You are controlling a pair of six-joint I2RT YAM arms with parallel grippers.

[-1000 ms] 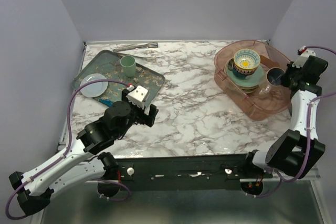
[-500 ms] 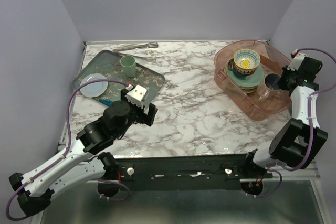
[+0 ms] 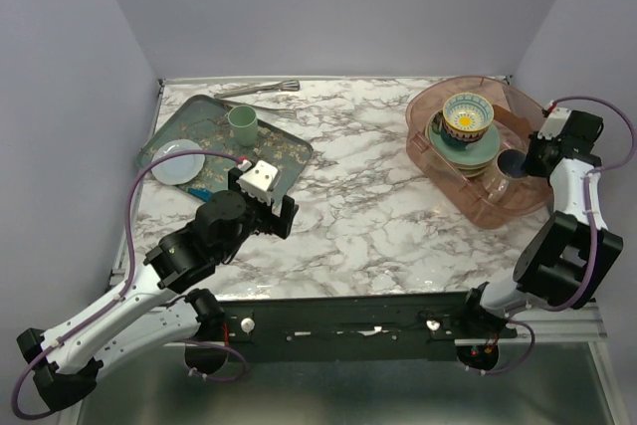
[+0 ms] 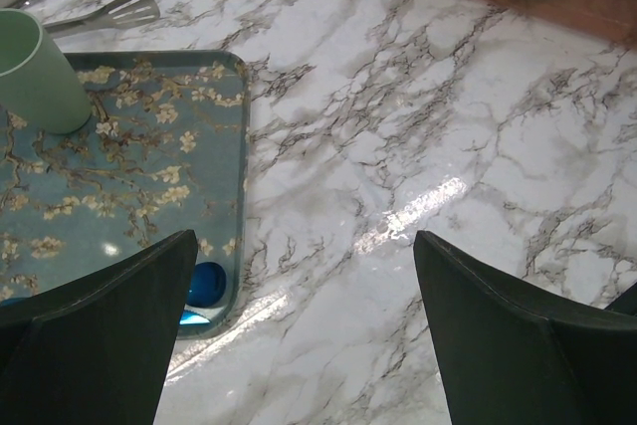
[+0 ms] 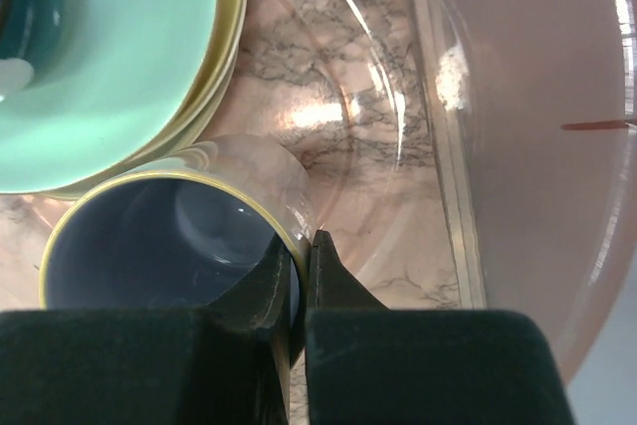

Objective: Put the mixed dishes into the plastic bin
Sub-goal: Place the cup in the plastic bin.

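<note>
Your right tool (image 5: 302, 256) is pinching the wall of a gold-rimmed blue-grey cup (image 5: 159, 246), with one finger inside the rim and the other outside. The cup is being lowered into the translucent pinkish plastic bin (image 3: 518, 201), at the far right of the marble bench (image 3: 358, 206). It is just beside the stack of plates.

In that stack you can see a mint green plate (image 5: 109, 57) lying on a yellow-rimmed plate (image 5: 224, 57). The blue-yellow patterned bowl (image 3: 467, 116) sits on top of the stack, cream inside and upright. All of these dishes are inside the bin.

Your left tool (image 4: 304, 236) is spread wide and holds nothing. It hovers above the bench just off the near right corner of the dark-green floral tray (image 4: 119, 176). A pale green cup (image 4: 35, 72) stands upright on that tray, and metal tongs (image 4: 100, 12) lie on the bench beyond it.
</note>
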